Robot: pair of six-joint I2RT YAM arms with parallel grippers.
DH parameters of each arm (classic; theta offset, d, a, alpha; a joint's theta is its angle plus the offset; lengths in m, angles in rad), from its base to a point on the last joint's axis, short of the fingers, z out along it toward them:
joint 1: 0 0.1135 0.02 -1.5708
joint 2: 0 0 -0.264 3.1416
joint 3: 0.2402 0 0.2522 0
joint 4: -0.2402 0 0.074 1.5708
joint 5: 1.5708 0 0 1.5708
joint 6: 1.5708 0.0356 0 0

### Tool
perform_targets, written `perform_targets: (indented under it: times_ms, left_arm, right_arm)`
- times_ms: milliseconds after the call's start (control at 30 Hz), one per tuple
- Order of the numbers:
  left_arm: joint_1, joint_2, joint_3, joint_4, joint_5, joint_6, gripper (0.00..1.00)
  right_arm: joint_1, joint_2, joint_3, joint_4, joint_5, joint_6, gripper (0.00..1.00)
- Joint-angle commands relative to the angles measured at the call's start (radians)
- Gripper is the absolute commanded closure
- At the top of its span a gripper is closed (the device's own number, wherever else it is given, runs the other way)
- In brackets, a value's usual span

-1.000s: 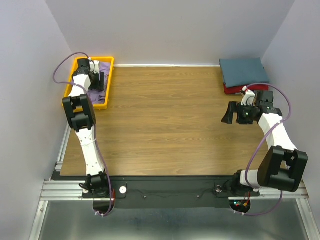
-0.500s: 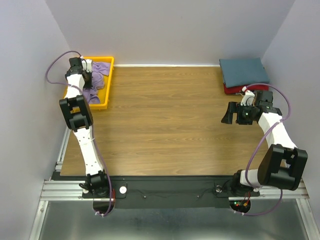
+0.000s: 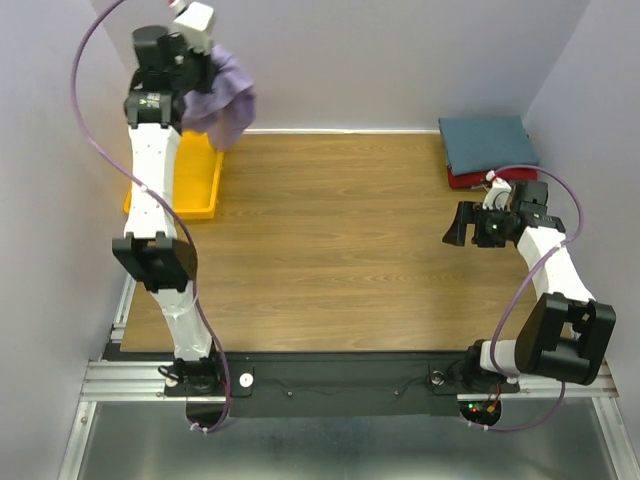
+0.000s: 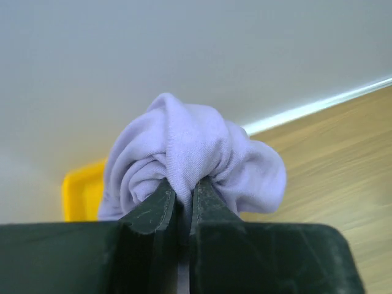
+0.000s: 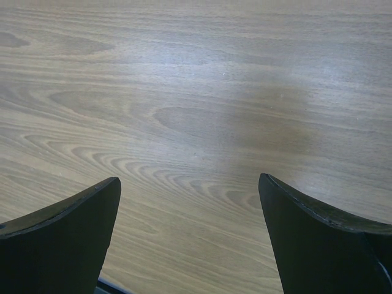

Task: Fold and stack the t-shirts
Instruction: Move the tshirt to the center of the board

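left tool [image 4: 184, 185]: clenched on lavender t-shirt [image 4: 196, 141], cloth bunched just past its tips | right tool [image 5: 189, 179]: released

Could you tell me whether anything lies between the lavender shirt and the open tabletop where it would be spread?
Nothing visible does. The left gripper holds the lavender shirt bunched above the yellow tray; the middle of the table is bare wood, with the open right gripper and the folded shirts off at the right side.
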Motion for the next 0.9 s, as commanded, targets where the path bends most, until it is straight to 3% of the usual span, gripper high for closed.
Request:
perform_targets:
  times_ms: [0,200,300,333,433,500,533,633,733,867]
  left_arm:
    - [-0.218,-0.194,0.069,0.148,0.124,-0.099,1.0]
    - [-0.364,-0.281,0.009,0.254,0.274,-0.224,1.0]
    - [-0.366,-0.327,-0.184,0.226,0.388,-0.191,1.0]
    - [-0.367,-0.338,-0.184,0.226,0.388,-0.19,1.0]
    - [-0.361,-0.369,-0.403,0.13,0.316,-0.045,0.61]
    - [-0.347,-0.376,-0.619,0.117,0.188,0.03,0.36]
    - [-0.338,-0.364,-0.675,0.099,0.161,0.071,0.02]
    - [-0.231,-0.363,-0.896,0.165,0.143,0.092,0.01]
    - [-0.162,-0.376,-0.924,0.186,0.175,0.11,0.01]
    - [-0.185,-0.403,-0.956,0.148,0.245,0.174,0.05]
  right_arm:
    - [0.005,-0.05,0.039,0.053,-0.002,0.021,0.0]
    - [0.005,-0.068,0.048,0.055,0.035,0.027,0.0]
    - [0.005,-0.087,0.052,0.055,0.046,0.029,0.0]
    - [0.005,-0.091,0.054,0.053,0.052,0.029,0.0]
    - [0.005,-0.11,0.046,0.052,0.067,0.023,0.0]
    - [0.005,-0.128,0.028,0.05,0.071,0.004,0.0]
    - [0.005,-0.133,0.02,0.049,0.068,-0.003,0.0]
    - [0.005,-0.153,0.002,0.015,0.043,-0.051,0.0]
    - [0.005,-0.159,-0.013,-0.026,0.031,-0.123,0.0]
    - [0.005,-0.133,-0.003,-0.056,0.011,-0.157,0.0]
